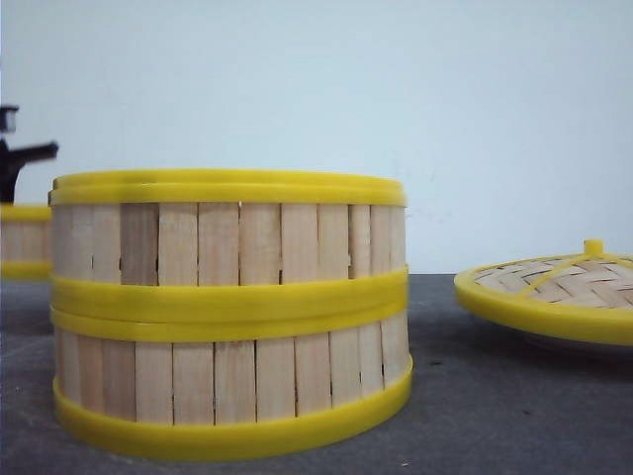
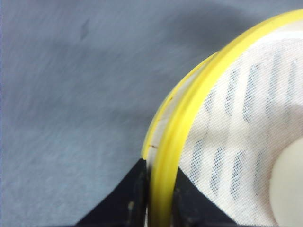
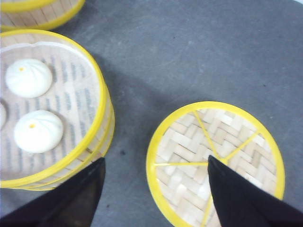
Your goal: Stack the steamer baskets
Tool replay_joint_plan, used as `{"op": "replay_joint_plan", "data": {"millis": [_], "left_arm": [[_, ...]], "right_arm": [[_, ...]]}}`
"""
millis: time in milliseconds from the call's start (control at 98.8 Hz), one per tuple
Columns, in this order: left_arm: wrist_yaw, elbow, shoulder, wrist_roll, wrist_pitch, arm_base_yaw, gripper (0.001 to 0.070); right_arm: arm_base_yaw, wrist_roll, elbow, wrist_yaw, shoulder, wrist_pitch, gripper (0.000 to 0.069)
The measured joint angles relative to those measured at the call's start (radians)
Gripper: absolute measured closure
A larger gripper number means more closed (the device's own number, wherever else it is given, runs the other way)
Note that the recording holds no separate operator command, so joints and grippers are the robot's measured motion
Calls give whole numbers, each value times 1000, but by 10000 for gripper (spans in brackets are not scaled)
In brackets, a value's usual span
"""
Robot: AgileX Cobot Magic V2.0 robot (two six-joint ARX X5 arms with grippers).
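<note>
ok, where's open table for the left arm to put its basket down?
Bare grey table lies between the two-basket stack and the woven lid, a fair strip in the right wrist view. More open surface shows beside the third basket that the left gripper clamps by the rim. Crowded: the stack, holding buns, fills the centre.

You see both tools in plain matte black: the right tool (image 3: 156,194) shows two broad, wedge-shaped fingers (image 3: 236,198) tapering to blunt points, the left tool (image 2: 158,198) two similar dark wedges with faint scuffs near their inner edges, and a black arm part (image 1: 20,153) at the front view's edge.
</note>
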Motion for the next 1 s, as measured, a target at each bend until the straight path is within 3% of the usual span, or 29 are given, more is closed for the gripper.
{"op": "replay_joint_plan", "data": {"millis": [283, 496, 790, 1002], "left_arm": [[13, 10, -192, 35, -90, -17, 679], [116, 14, -362, 56, -167, -69, 679], [111, 14, -407, 97, -305, -249, 679], [40, -35, -407, 110, -336, -382, 679]], "right_arm": [[-117, 0, -40, 31, -103, -8, 270], [-243, -9, -138, 16, -198, -16, 270], [-335, -11, -334, -55, -331, 0, 270], [-343, -10, -388, -58, -376, 12, 270]]}}
